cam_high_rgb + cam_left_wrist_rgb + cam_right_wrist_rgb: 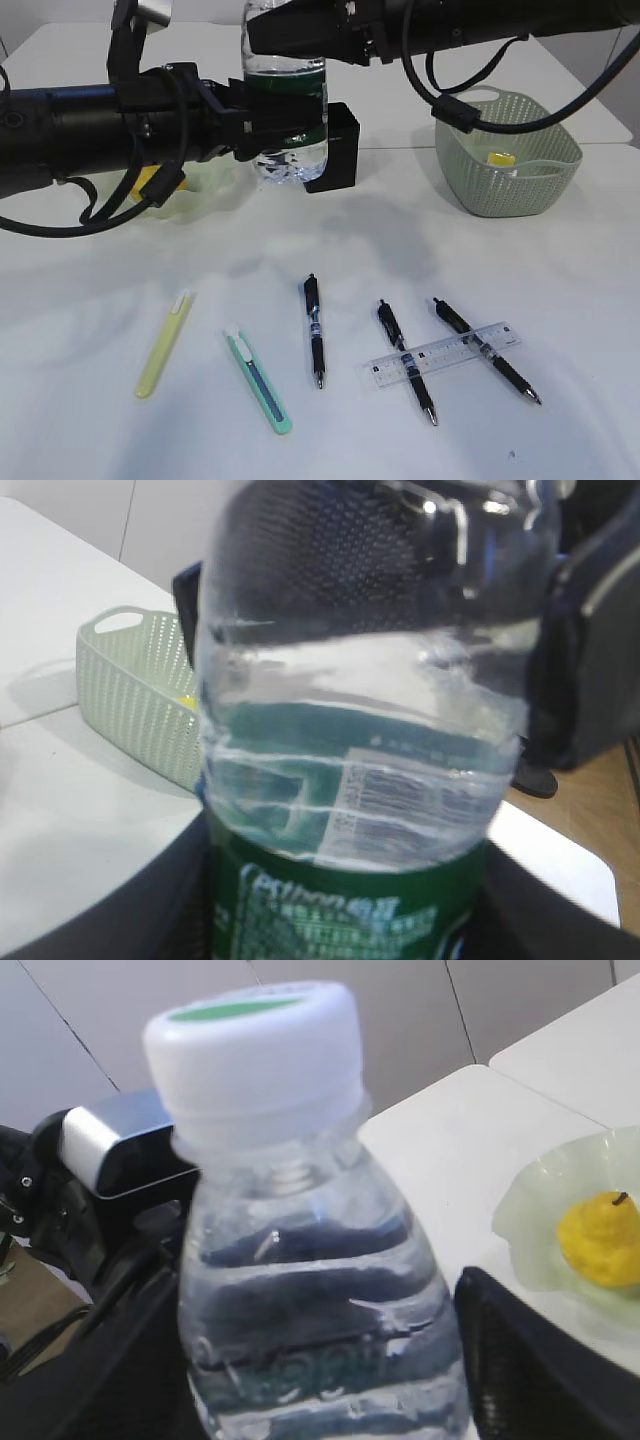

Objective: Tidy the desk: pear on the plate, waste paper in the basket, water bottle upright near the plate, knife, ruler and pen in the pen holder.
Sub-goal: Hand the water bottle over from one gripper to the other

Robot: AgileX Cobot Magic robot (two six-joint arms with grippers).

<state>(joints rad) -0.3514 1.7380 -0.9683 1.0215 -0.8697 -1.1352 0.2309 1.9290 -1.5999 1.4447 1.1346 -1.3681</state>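
The water bottle (287, 110) stands upright above the worktop (330, 250), just before the pen holder (338, 145), clamped by the left tool (262, 128). The right tool (300, 40) sits spread around its top; a nudge there could tip it sideways.

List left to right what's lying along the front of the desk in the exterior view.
Yellow-green utility knife → teal utility knife → lone black pen → second black pen → third black pen. The clear ruler lies across those last two pens, so it has no slot of its own.
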